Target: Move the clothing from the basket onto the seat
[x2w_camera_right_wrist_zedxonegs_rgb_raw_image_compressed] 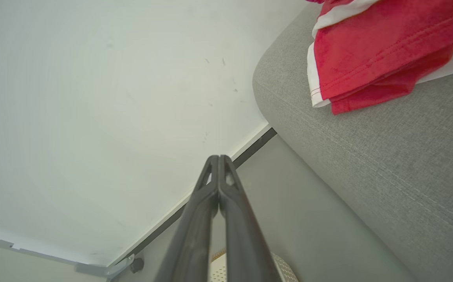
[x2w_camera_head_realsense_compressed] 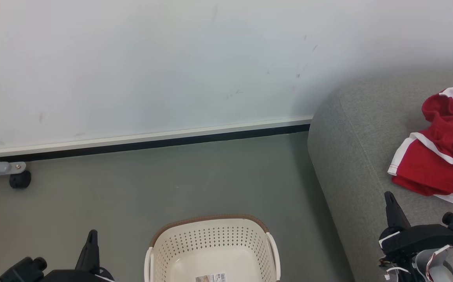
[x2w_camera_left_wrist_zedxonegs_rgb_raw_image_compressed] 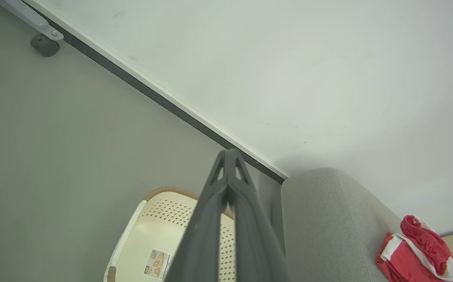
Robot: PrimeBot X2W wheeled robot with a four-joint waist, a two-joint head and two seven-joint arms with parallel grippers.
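Note:
The red clothing (x2w_camera_head_realsense_compressed: 441, 150) with white trim lies crumpled on the grey seat (x2w_camera_head_realsense_compressed: 347, 156) at the right; it also shows in the left wrist view (x2w_camera_left_wrist_zedxonegs_rgb_raw_image_compressed: 418, 254) and the right wrist view (x2w_camera_right_wrist_zedxonegs_rgb_raw_image_compressed: 375, 51). The cream basket (x2w_camera_head_realsense_compressed: 210, 246) with a brown rim stands on the floor at bottom centre, holding only a label on its bottom. My left gripper (x2w_camera_head_realsense_compressed: 92, 234) is shut, low at the left of the basket, its tips pressed together (x2w_camera_left_wrist_zedxonegs_rgb_raw_image_compressed: 229, 152). My right gripper (x2w_camera_head_realsense_compressed: 388, 196) is shut over the seat's front, just short of the clothing, with nothing in it (x2w_camera_right_wrist_zedxonegs_rgb_raw_image_compressed: 218, 158).
A white wall with a dark skirting strip (x2w_camera_head_realsense_compressed: 144, 143) runs behind the grey floor (x2w_camera_head_realsense_compressed: 171, 184). A grey metal leg with a black caster (x2w_camera_head_realsense_compressed: 19, 179) stands at the far left by the wall.

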